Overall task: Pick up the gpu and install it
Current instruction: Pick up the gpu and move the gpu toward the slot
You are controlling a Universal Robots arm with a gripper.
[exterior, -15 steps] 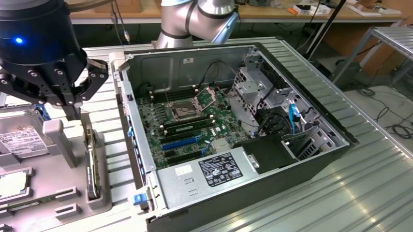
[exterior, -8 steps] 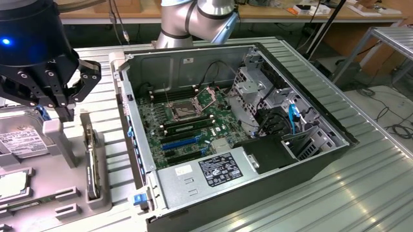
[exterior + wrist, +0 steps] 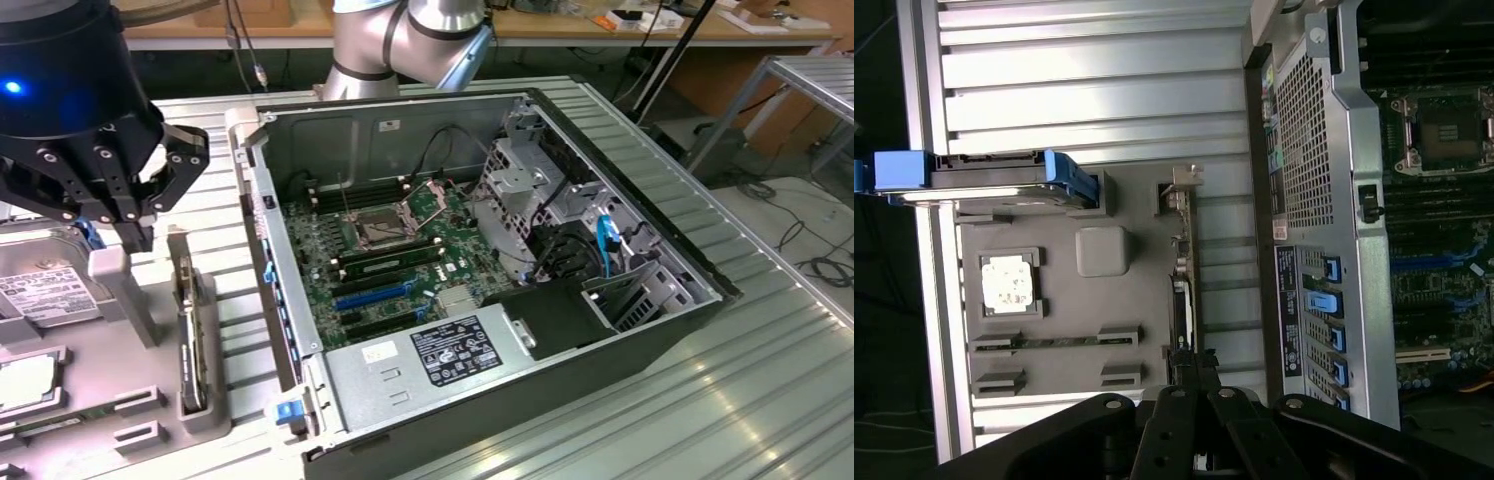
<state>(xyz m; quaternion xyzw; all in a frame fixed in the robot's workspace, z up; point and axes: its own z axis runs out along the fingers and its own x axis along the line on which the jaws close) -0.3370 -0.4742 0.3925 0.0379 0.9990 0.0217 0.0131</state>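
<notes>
Hovering over the grey tray [image 3: 1059, 300] with the pincer [image 3: 136, 238] pinched together.
Spotted the gpu [image 3: 191, 330] standing on edge in a slot of that tray, just beside the fingertips and next to the open PC case [image 3: 387, 130] on the ribbed metal surface [image 3: 761, 400]. No contact with the card. Also parked in the tray: a hard drive [image 3: 40, 290].
</notes>
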